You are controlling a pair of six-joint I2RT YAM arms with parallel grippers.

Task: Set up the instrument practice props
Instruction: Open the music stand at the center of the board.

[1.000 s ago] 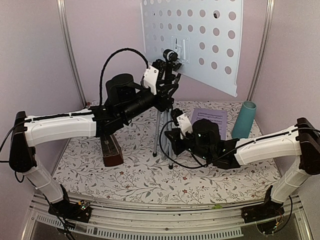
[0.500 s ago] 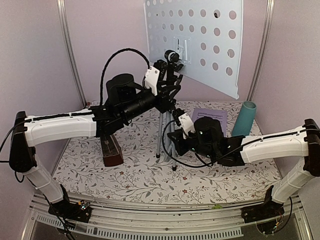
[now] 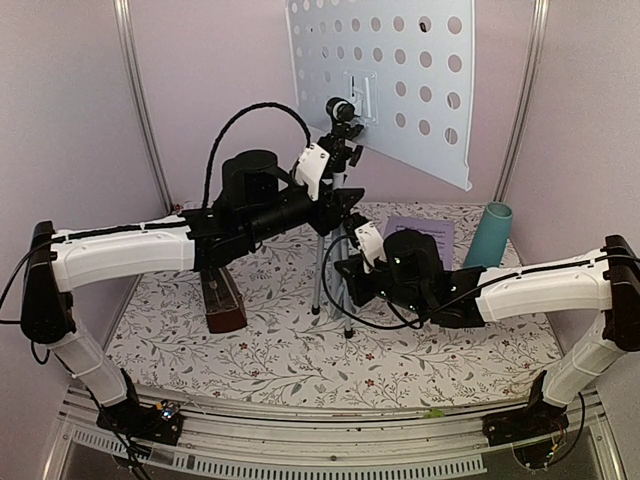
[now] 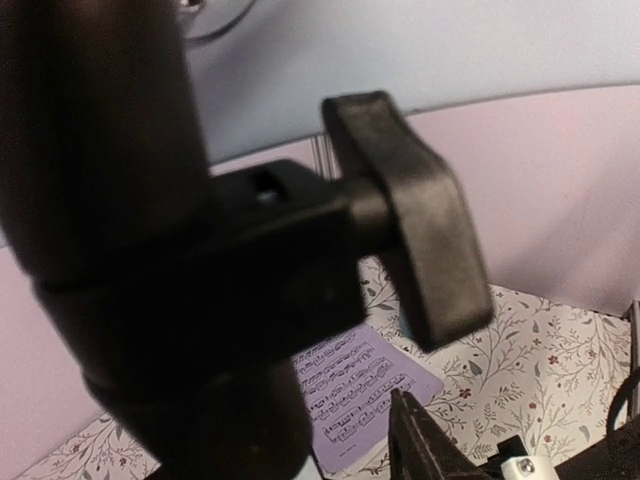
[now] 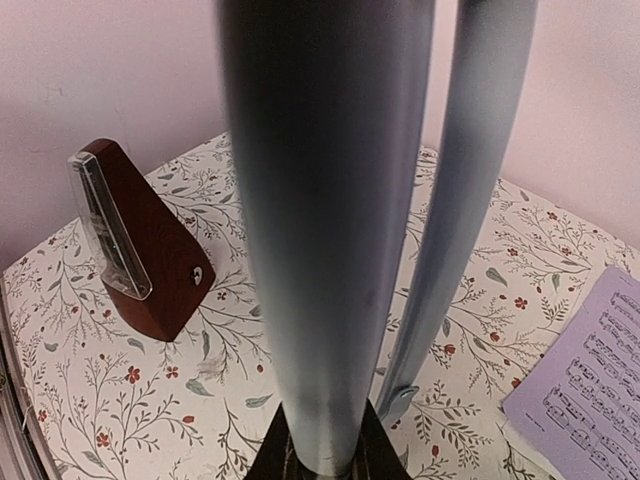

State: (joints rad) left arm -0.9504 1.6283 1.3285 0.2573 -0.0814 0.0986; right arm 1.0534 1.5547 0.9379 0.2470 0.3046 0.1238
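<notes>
Music stand (image 3: 400, 70): it stands at the middle rear of the worktop (image 3: 270, 350). Its pale-blue perforated plate is high up and tilted in front of the back wall, above silver legs drawn close to the pole.
Stand's clamp knob (image 4: 410, 220): black, and sits just below the plate. It fills the left wrist view, blurred.
Left pincer (image 3: 343, 200): raised beside the pole, just under the knob. Only one dark fingertip (image 4: 420, 445) shows in its own view, but the fingers are apart, not gripping.
Right pincer (image 5: 320, 455): low down and clamped on one of the stand's silver legs, which rises straight up from between its fingers. One leg's foot rests on the worktop just beside it.
Metronome (image 5: 140, 245): upright on the left of the worktop, under the left arm and well apart from the stand's legs.
Sheet music (image 4: 350, 390): lies flat at the rear right, partly hidden by the right arm.
Cup (image 3: 488, 240): teal, upright, just right of the sheet music.
</notes>
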